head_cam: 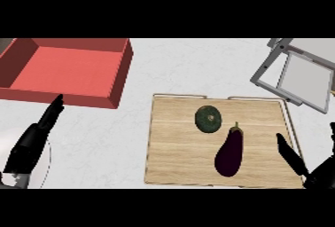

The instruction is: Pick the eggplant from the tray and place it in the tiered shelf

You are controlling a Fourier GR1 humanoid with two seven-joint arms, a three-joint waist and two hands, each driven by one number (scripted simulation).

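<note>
Hovering open beside the eggplant (230,152), right robot hand (307,170) holds nothing.

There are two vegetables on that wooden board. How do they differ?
The eggplant is dark purple, long and slender, with a stem at its upper end; the green vegetable is a short, rounded oval with a pale spot. The eggplant lies nearer the robot's right hand, the green vegetable farther back and to the left. Both rest apart on the wooden tray, untouched.

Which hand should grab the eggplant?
Right. The right hand is over the wooden tray, beside the eggplant. The left hand is off the tray, near the red bin.
</note>
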